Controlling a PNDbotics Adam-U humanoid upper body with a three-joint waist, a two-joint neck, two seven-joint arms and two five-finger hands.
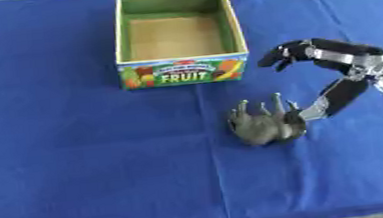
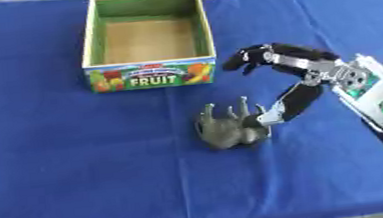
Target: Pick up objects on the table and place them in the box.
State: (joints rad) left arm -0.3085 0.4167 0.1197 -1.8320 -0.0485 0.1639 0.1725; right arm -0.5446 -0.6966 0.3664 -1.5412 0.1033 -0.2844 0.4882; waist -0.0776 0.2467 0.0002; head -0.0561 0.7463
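on the blue tablecloth, a grey toy animal lies legs-up, just in front of the fruit box. right hand is spread apart, thumb hovering over the toy's right side, fingers arched above. toy lies left of the hand; box stands empty, path unobstructed. left hand not visible.

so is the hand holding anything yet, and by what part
Not clearly. The right hand is spread beside the toy animal, thumb hovering over its right end and fingers arched above. No closed hold shows.
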